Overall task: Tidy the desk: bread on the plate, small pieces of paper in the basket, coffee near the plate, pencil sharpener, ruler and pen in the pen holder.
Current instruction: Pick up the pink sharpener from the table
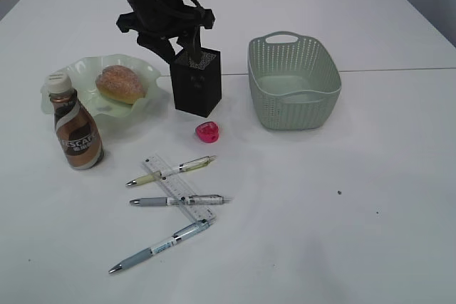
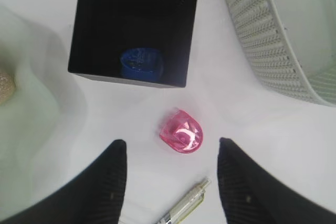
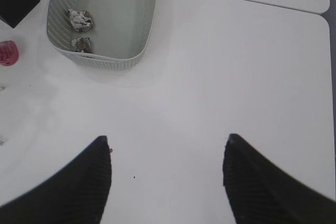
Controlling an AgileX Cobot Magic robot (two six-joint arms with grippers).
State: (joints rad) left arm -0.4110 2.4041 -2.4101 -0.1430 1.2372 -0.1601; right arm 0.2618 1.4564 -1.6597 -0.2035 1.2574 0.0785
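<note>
My left gripper [image 1: 182, 49] hangs open and empty just above the black mesh pen holder [image 1: 196, 85]. In the left wrist view its fingers [image 2: 172, 142] frame a pink pencil sharpener [image 2: 181, 131] lying on the desk below the pen holder [image 2: 134, 27], which has a blue object [image 2: 140, 64] at its bottom. The pink sharpener [image 1: 208, 131] sits in front of the holder. The bread [image 1: 120, 83] lies on the green plate [image 1: 146, 70], and the coffee [image 1: 77, 129] stands beside it. The clear ruler [image 1: 179, 186] lies among three pens [image 1: 171, 170]. My right gripper [image 3: 167, 138] is open over bare desk.
The green basket [image 1: 292, 62] stands right of the pen holder; in the right wrist view the basket [image 3: 94, 62] holds two crumpled paper pieces [image 3: 80, 19]. A pen tip [image 2: 186, 205] lies on the desk below the left fingers. A thin seam [image 1: 399, 70] crosses the desk.
</note>
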